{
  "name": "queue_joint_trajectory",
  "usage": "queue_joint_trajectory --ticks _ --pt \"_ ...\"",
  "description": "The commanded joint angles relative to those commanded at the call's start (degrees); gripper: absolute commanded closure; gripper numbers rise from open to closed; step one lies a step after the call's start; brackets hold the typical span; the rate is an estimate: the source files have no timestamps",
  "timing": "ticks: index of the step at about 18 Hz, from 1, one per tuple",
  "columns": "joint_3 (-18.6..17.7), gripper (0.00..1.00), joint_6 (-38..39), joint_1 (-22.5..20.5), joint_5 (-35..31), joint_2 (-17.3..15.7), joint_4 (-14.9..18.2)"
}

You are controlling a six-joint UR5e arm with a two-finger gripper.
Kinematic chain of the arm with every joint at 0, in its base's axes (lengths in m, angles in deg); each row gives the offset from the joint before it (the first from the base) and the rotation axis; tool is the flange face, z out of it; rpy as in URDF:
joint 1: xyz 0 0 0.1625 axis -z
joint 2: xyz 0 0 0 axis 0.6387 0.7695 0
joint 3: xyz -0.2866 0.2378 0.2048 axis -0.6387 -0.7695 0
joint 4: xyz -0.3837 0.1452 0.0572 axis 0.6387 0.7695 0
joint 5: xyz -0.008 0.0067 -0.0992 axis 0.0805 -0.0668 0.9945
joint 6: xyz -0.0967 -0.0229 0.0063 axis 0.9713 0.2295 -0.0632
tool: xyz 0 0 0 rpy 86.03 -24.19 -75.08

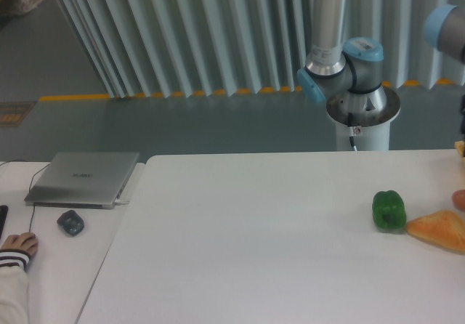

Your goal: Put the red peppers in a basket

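A sliver of a red, rounded thing shows at the table's right edge; it looks like the red pepper, mostly cut off by the frame. The arm's base stands behind the table, its upper link upright. A wrist joint with a blue cap shows at the top right. Below it a dark sliver at the frame edge may be part of the gripper; its fingers are out of frame. No basket shows clearly; a yellow corner pokes in at the right edge.
A green bell pepper stands on the white table near the right side, with an orange-yellow wedge of food beside it. On the left desk lie a shut laptop, a mouse and a person's hand.
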Motion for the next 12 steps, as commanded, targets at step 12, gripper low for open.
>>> queue_joint_trajectory --ticks 12 --pt "0.9 0.0 0.1 1.1 0.1 0.7 0.0"
